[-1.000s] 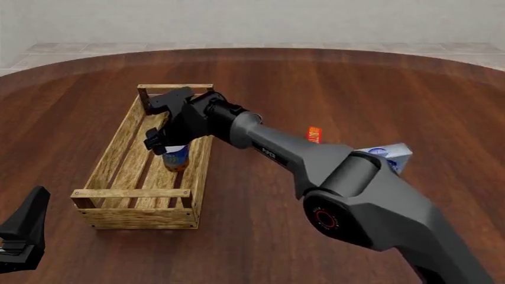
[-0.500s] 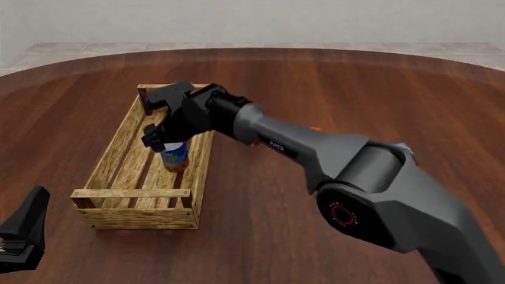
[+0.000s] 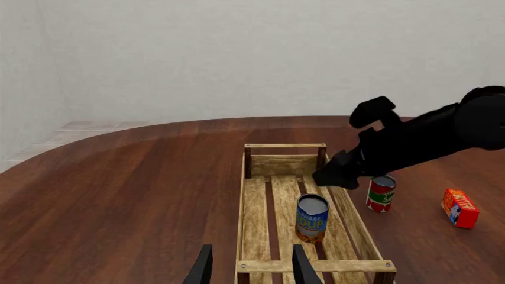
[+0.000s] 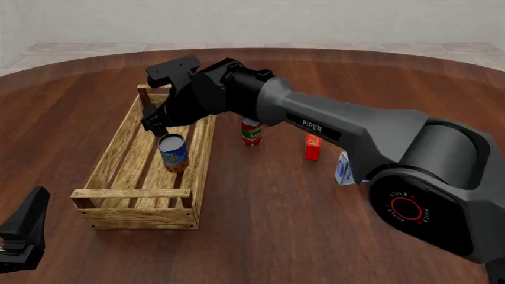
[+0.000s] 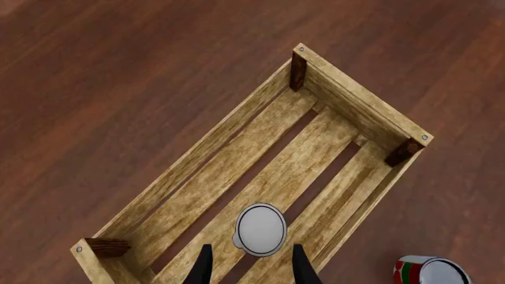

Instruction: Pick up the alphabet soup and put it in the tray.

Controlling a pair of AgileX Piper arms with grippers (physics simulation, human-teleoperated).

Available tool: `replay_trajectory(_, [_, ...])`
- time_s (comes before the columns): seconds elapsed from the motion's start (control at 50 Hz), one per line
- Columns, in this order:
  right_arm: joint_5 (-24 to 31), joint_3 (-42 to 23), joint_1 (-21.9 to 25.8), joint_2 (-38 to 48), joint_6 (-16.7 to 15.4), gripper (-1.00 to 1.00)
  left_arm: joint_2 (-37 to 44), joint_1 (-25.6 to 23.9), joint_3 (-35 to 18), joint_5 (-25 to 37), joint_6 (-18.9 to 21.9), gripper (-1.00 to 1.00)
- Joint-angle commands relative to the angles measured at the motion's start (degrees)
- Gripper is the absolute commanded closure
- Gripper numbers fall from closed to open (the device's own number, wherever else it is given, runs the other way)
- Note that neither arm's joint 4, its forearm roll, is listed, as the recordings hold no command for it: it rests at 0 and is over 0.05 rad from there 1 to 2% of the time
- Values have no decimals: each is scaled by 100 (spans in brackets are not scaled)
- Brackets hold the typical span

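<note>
Alphabet soup (image 4: 174,152): released, now upright on the tray (image 4: 110,155) slats directly below your right end effector (image 4: 158,123), which has lifted clear with fingers parted; placement looks complete, left end effector (image 4: 20,236) idle, open.

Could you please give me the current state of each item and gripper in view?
alphabet soup: upright inside the tray, released.
tray: flat on the table, holding only the soup.
red and green can: upright on the table, outside the tray.
right gripper: open, above the soup.
left gripper: open, empty.
</note>
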Motion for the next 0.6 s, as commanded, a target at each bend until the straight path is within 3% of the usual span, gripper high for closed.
replay_trajectory(0.02, [-248, 915, 96, -947, -74, -100, 0, 0, 0, 0, 0, -100])
replay_trajectory(0.6, [-901, 3539, 238, -3819, -215, -100, 0, 0, 0, 0, 0, -100])
